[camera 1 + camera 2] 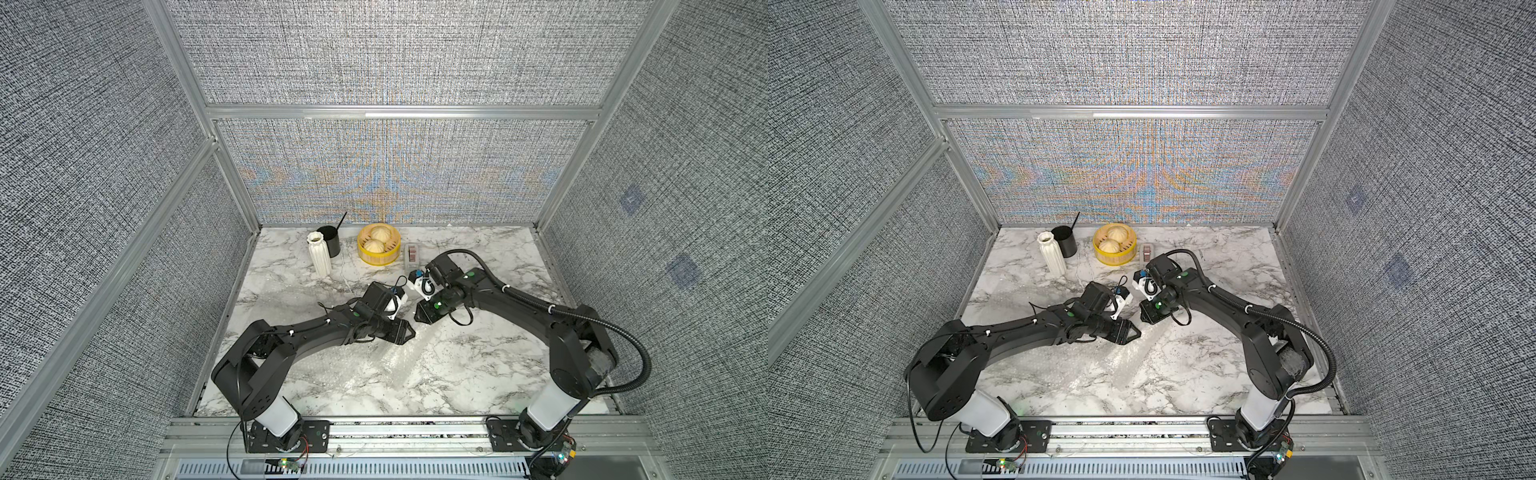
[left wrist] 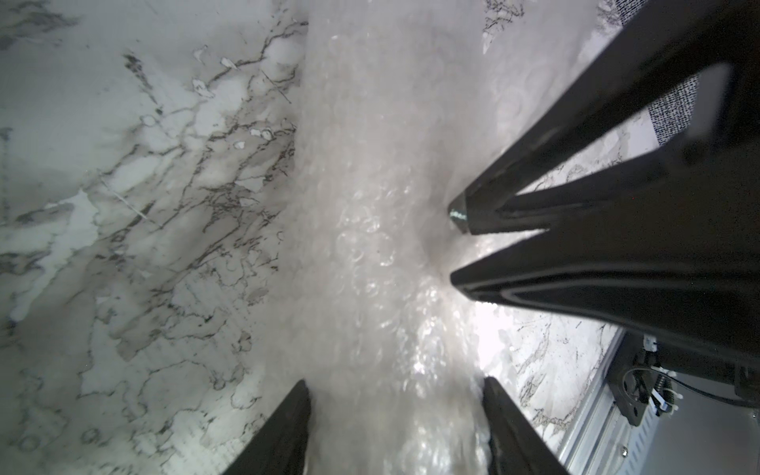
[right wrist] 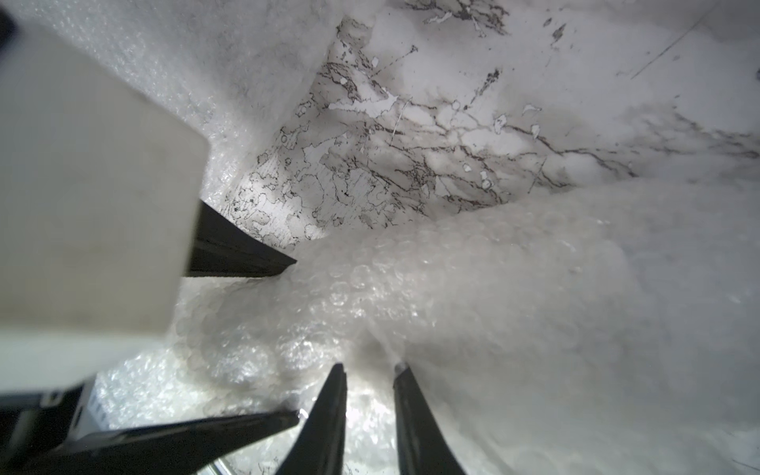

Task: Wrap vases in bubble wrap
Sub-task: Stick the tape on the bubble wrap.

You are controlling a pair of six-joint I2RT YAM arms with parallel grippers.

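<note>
your grippers on the bubble wrap [image 2: 370,246]
left gripper [image 2: 395,380] hugs the roll between its fingers; right gripper [image 3: 370,364] is open a little, tips touching it.

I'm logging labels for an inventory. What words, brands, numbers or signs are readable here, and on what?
No text can be read anywhere.
The small box beside the yellow steamer basket: any print is too small to tell.
The slim white vase, black cup and bubble wrap: no markings visible.
</note>
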